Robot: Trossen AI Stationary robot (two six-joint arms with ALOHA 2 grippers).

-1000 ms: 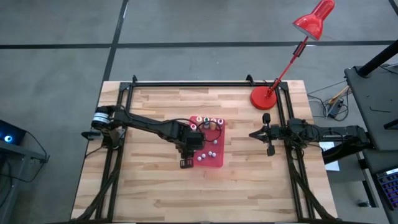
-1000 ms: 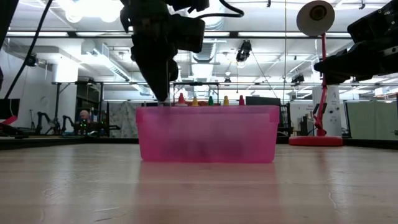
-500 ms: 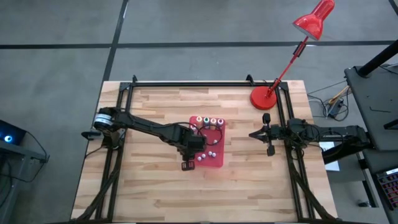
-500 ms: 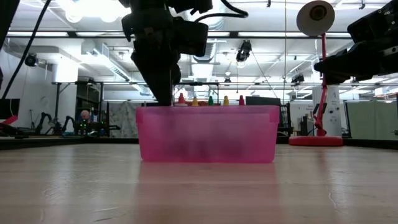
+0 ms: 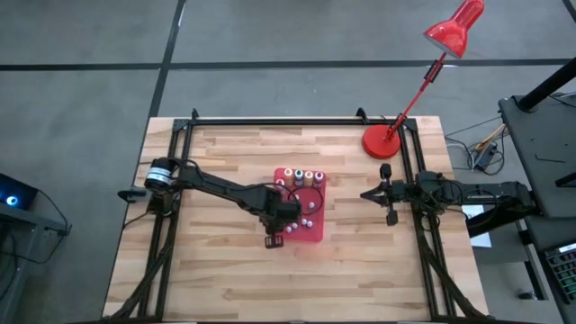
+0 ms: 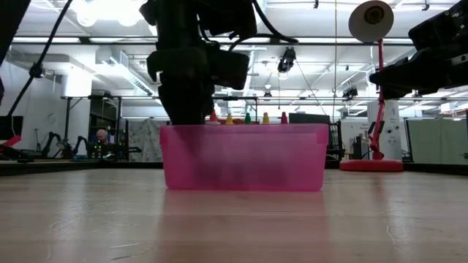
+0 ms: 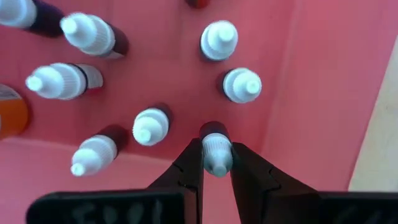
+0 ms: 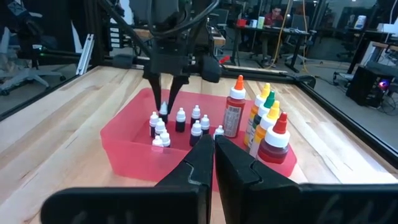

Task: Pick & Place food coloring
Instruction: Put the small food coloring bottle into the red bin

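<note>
- The left claw (image 7: pixel 216 163) is down inside the red tray (image 5: pixel 314 233), near its left wall, pinching one tiny food coloring bottle (image 7: pixel 216 149) by its white cap.
- That bottle has a dark body and a pale pointed cap; both dark fingers (image 7: pixel 190 169) press against the cap's sides.
- Around it on the tray floor stand more small bottles (image 7: pixel 151 126) of the same kind, upright or slightly leaning, white caps over dark reddish bodies, all close together but apart from the pinched one.
- From the right wrist view, the cluster of small bottles (image 8: pixel 180 119) sits in the half of the tray away from the row of taller bottles (image 8: pixel 265 118), which show orange, yellow, green and red tips along the tray's far end.
- From above, the tray lies at the middle of the wooden table (image 5: pixel 216 270), with the left arm reaching across to it.
- The right claw (image 8: pixel 213 151) waits at the table's right side, well apart from the tray, fingers pressed together on nothing.
- A red desk lamp (image 5: pixel 384 140) stands at the table's far right corner.
</note>
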